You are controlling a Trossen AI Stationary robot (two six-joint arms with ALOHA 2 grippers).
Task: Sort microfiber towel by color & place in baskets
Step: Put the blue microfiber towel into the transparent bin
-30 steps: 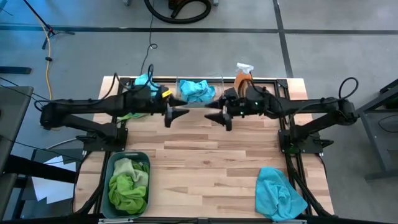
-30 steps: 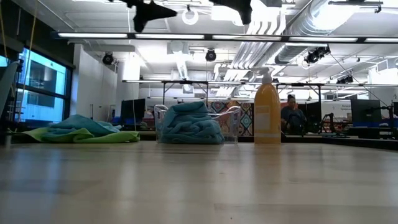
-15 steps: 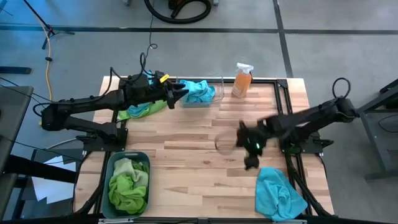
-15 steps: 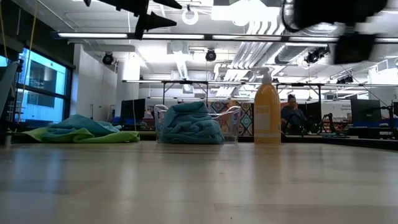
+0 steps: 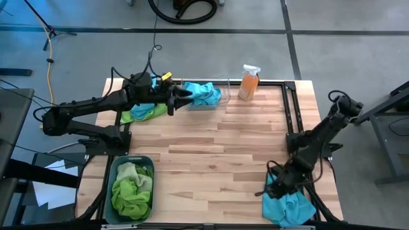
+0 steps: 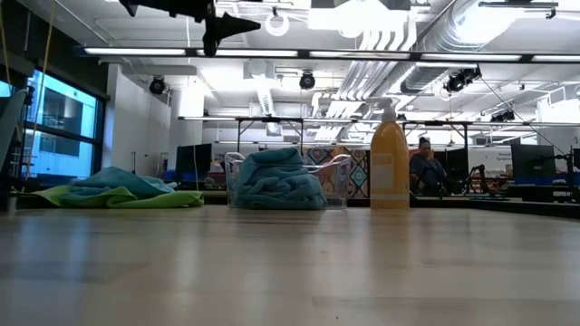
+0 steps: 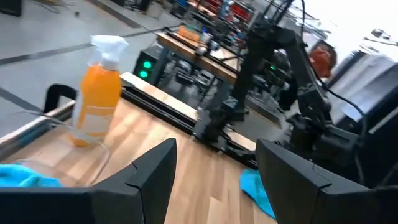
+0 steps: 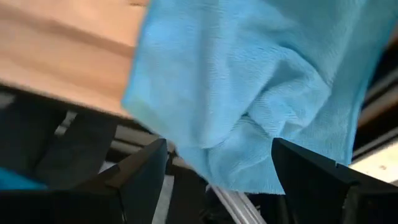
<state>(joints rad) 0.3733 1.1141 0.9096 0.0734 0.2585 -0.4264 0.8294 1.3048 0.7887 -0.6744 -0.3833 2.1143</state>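
High view: the right gripper, fingers wide, hangs just above the loose turquoise towel; next, descend and pinch it for the clear basket. The left gripper, fingers wide, waits beside that basket.

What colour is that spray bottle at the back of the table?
Orange, with a white sprayer; the spray bottle shows best in the low view.

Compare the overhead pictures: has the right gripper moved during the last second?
Yes. The right gripper, open, has swung from beside the orange spray bottle at the table's far edge to the near right corner, over the loose blue towel.
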